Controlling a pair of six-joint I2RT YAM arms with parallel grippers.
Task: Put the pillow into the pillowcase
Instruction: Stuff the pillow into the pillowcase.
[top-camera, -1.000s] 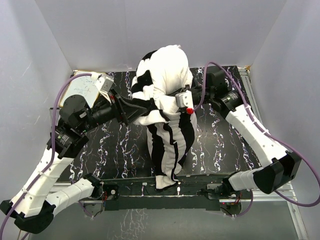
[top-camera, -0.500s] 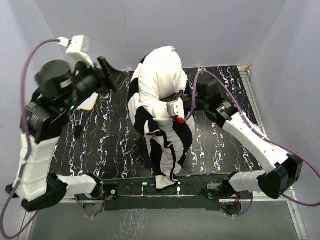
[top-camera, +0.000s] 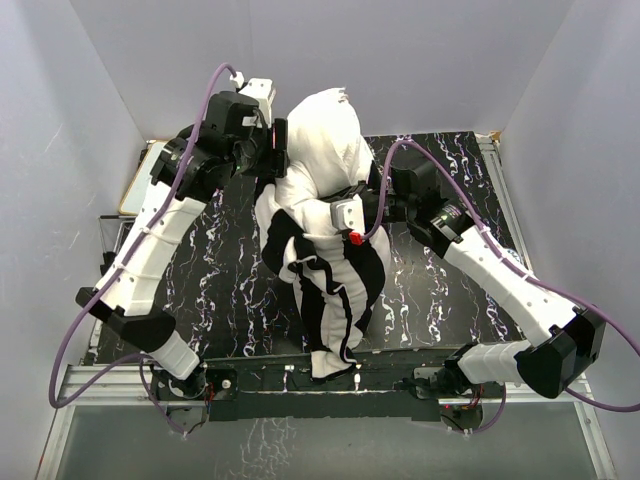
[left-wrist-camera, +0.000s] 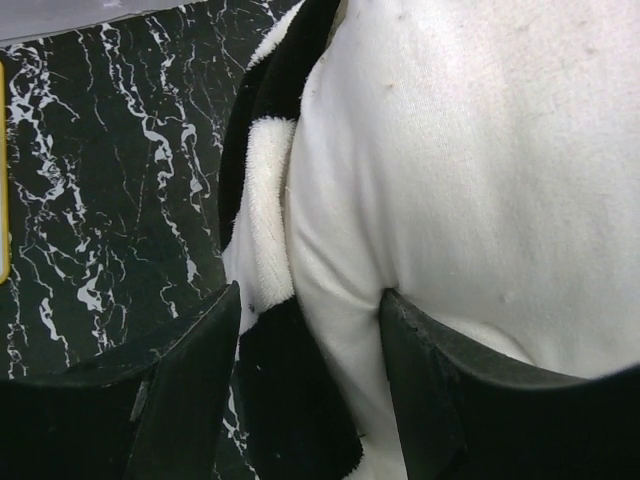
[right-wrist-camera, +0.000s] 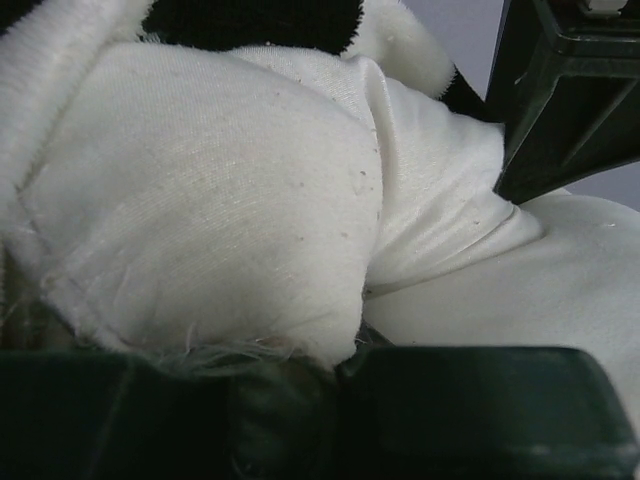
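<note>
Centre of the table (top-camera: 440, 290): the pillow (top-camera: 322, 140) is upright, with its plain white top bare and pointing at the far wall. The pillowcase (top-camera: 340, 290) wraps the lower half, its black and white stripes bunched around the middle. Its loose tail trails down to the near table edge, between the two arm bases.

The left arm (top-camera: 150, 250) is raised high, wrist at the pillow's upper-left side. The left fingers (left-wrist-camera: 180, 400) are spread apart, gripping nothing. In the left wrist view they straddle the fuzzy rim of the pillowcase, and the bare pillow fills the gap next to it.

The right arm (top-camera: 500, 270) reaches in from the right at mid-height. The right fingers (right-wrist-camera: 480, 410) are pinched shut on the pillowcase, with a frayed fold of plain white weave clamped between them. Striped pile sits just above the fold. A red knob (top-camera: 355, 238) shows on that wrist.

A pale board (top-camera: 138, 188) with a yellow rim lies at the far-left table corner, mostly hidden by the left arm. Its markings are not readable.
</note>
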